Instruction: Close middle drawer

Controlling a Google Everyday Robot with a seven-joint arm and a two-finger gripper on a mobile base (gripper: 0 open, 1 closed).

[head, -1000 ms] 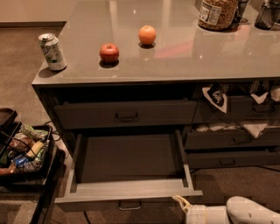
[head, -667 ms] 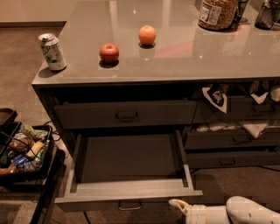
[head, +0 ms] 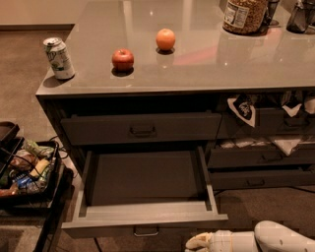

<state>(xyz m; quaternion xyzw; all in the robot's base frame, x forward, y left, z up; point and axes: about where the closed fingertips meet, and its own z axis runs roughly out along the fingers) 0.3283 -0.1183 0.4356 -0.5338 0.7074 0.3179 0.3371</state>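
Observation:
The middle drawer (head: 145, 216) is pulled far out of the dark grey cabinet and is empty inside; its flat front faces the floor side, with a small pull handle (head: 146, 230) at the bottom edge. Above it the top drawer (head: 140, 129) is shut. My gripper (head: 197, 242) is at the bottom of the view, just below the right part of the open drawer's front, a little apart from its right end. The white arm (head: 266, 238) reaches in from the lower right.
A soda can (head: 58, 58), a red apple (head: 123, 59) and an orange (head: 166, 39) stand on the counter (head: 197, 64), with a jar (head: 244, 15) at the back. A black cart (head: 29, 182) with snacks stands on the left. More drawers (head: 261, 157) with cloths are on the right.
My gripper has stayed in about the same place, while its fingers have partly closed. The drawer has not moved.

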